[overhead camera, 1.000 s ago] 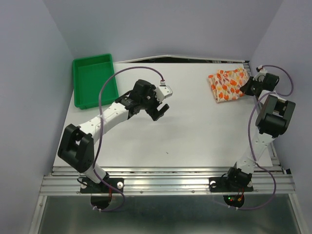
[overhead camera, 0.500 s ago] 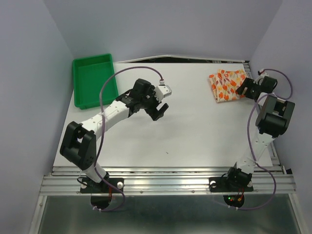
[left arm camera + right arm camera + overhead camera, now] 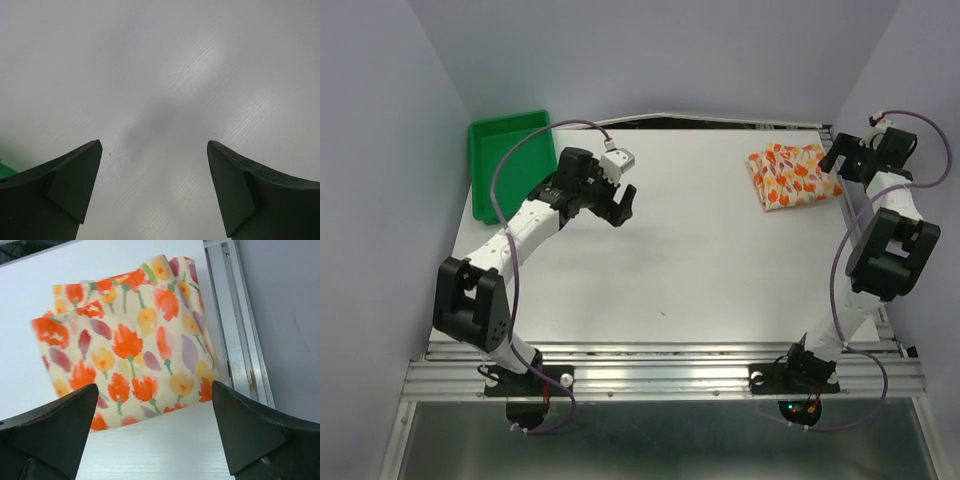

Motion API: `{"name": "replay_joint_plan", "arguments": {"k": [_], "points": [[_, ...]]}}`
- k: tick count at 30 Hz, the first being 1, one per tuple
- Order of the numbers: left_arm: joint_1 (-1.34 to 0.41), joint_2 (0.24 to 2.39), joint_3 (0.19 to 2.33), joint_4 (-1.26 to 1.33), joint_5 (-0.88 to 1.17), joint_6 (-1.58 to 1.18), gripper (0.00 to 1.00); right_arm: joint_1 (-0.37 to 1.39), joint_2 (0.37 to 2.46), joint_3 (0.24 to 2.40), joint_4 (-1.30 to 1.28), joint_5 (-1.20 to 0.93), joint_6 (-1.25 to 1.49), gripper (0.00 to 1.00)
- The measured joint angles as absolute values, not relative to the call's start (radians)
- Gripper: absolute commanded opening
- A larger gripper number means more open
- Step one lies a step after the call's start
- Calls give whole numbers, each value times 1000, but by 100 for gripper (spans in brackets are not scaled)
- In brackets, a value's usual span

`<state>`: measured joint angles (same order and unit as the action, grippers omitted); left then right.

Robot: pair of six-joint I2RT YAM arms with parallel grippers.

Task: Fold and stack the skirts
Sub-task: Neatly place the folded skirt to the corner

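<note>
A folded skirt (image 3: pixel 792 175), cream with orange, red and yellow flowers, lies at the back right of the white table (image 3: pixel 700 270). My right gripper (image 3: pixel 833 160) hangs just right of it, open and empty. In the right wrist view the skirt (image 3: pixel 130 345) lies flat beyond the spread fingertips of that gripper (image 3: pixel 155 390), clear of them. My left gripper (image 3: pixel 624 206) hovers open over the back left of the table. The left wrist view shows only bare table (image 3: pixel 160 75) between the tips of the left gripper (image 3: pixel 155 150).
A green plastic tray (image 3: pixel 510 165) stands at the back left corner, close to my left arm; a sliver of the tray (image 3: pixel 5 169) shows in the left wrist view. A metal rail (image 3: pixel 235 315) runs along the table's right edge beside the skirt.
My right gripper opened, let go of the floral skirt and drew back to the right. The left arm swung left and back toward the green tray, still open.
</note>
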<state>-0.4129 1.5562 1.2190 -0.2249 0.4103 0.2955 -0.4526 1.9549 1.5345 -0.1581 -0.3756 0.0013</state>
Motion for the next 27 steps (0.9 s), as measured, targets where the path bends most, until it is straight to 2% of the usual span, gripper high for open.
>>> {"name": "replay_joint_plan", "arguments": {"k": [6, 9, 14, 18, 27], "points": [[-337, 1523, 1221, -233, 386, 221, 99, -444, 1830, 1646, -376, -464, -59, 100], [-296, 1516, 1211, -237, 388, 210, 98, -416, 1736, 1628, -461, -483, -81, 100], [-263, 1431, 1127, -247, 335, 220, 98, -239, 1526, 1404, -512, -487, -90, 100], [-262, 1322, 1017, -240, 311, 242, 99, -28, 1401, 1153, -525, -486, -89, 100], [-262, 1260, 875, -244, 226, 299, 98, 49, 1335, 899, -537, -411, -84, 100]]}}
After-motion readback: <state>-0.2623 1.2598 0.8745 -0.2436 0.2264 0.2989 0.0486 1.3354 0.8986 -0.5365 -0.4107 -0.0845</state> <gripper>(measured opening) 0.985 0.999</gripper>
